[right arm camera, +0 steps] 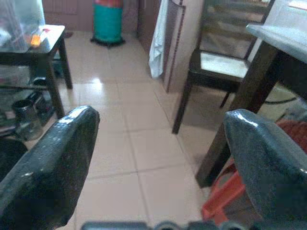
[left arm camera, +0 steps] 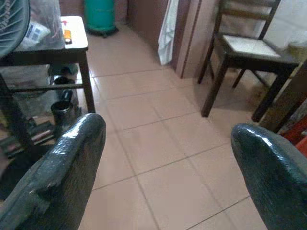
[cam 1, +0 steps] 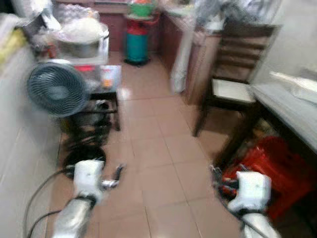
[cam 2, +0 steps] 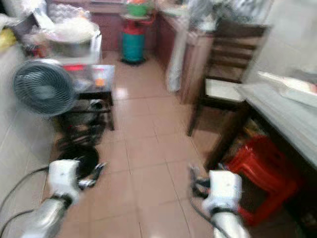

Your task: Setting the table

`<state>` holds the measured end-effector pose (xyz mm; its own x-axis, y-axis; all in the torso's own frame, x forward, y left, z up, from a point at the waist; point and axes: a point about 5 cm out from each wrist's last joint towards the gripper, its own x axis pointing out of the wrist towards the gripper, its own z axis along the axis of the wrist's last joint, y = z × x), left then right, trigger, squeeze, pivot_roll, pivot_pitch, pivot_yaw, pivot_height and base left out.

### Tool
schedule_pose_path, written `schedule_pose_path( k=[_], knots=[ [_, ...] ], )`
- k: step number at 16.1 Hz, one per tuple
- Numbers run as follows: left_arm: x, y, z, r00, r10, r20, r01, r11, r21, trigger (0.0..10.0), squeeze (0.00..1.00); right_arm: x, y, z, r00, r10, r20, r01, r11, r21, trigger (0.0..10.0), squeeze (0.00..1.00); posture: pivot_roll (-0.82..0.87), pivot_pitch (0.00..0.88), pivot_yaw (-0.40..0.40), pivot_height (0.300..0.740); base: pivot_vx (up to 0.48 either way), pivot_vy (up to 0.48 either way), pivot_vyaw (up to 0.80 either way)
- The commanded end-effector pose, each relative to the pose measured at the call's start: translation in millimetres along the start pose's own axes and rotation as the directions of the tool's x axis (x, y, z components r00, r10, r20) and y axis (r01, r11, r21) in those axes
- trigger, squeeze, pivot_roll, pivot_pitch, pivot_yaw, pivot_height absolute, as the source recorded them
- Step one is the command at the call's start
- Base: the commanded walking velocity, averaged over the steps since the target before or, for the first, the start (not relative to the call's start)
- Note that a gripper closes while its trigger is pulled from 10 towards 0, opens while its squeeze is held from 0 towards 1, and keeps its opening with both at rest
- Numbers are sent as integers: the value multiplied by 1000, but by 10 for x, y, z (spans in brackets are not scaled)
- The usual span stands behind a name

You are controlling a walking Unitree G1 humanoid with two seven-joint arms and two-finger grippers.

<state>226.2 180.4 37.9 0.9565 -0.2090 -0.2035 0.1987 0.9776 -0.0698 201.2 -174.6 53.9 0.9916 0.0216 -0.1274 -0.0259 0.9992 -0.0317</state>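
The dining table has a grey top and dark legs and stands at the right edge. A pale flat object lies on it, too blurred to name. A dark wooden chair with a light seat is just beyond the table. My left gripper is open over the tiled floor, with nothing between its black fingers. My right gripper is open too and holds nothing. It hangs low next to the table's leg. Both arms reach forward at the bottom of the eye views.
A red plastic stool sits under the table by my right arm. On the left are a grey fan, a low black side table and a big pot. A green gas cylinder stands at the far end. Tiled floor runs down the middle.
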Motion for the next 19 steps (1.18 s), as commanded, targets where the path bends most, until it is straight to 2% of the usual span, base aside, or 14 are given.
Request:
schedule_pose_path(
  k=[1,10,13,15,17,19],
  knots=[
    [65,-132,56,998,-50,26,50,999,-7,10000,0,-33,-132,-4,999,-40,-6,40,999,-30,10000,0,72,0,-32,740,304,0,-800],
    [85,-161,26,996,-86,10,86,996,-1,10000,0,-47,-113,-31,999,-44,-16,44,999,-19,10000,0,70,0,-25,740,338,0,-800],
    [92,-161,5,997,-83,-1,83,996,21,10000,0,-53,-116,-49,998,-50,-23,50,999,-11,10000,0,69,0,-24,740,426,0,-800],
    [101,-124,-13,999,-37,-15,37,999,22,10000,0,-50,-119,-46,998,-58,-20,58,998,8,10000,0,69,0,-22,740,126,0,-800],
    [142,-57,-20,999,25,-40,-24,999,44,10000,0,-49,-127,-51,997,-69,-22,70,997,21,10000,0,69,0,-19,740,0,0,0],
    [159,-49,0,999,22,-34,-21,999,44,10000,0,-48,-121,-47,997,-73,-18,73,997,32,10000,0,68,0,-17,740,0,0,0]
  ],
)
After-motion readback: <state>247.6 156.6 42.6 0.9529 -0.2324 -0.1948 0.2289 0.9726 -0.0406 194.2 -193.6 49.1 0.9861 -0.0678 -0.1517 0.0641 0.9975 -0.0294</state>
